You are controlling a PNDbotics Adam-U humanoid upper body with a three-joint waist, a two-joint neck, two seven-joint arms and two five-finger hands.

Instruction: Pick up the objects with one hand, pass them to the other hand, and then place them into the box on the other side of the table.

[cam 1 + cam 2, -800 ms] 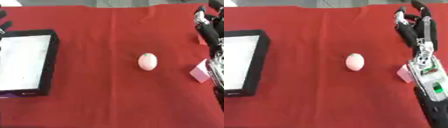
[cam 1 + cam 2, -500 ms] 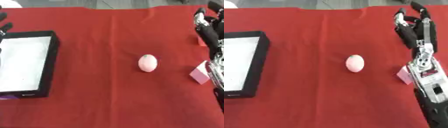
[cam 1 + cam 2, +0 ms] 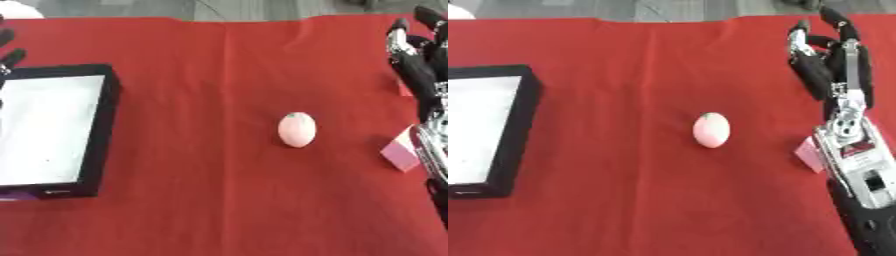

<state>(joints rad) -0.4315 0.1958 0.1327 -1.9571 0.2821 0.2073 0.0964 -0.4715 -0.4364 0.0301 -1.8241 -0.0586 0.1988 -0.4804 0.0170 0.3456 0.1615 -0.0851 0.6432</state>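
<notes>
Pink egg-shaped object (image 3: 711,130) on red cloth (image 3: 623,75)

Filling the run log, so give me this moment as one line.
stage: before pickup | pink egg-shaped object: on red cloth, untouched | box: left side | right hand: open, far right | left hand: left edge

Pink egg-shaped object (image 3: 297,129) (greenish top) on red cloth (image 3: 201,90); black-rimmed white box (image 3: 51,130).

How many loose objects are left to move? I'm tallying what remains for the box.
3: a pink egg-shaped object mid-cloth, and a small pink block and a red block beside the right arm, partly hidden; more could be hidden behind it.
</notes>
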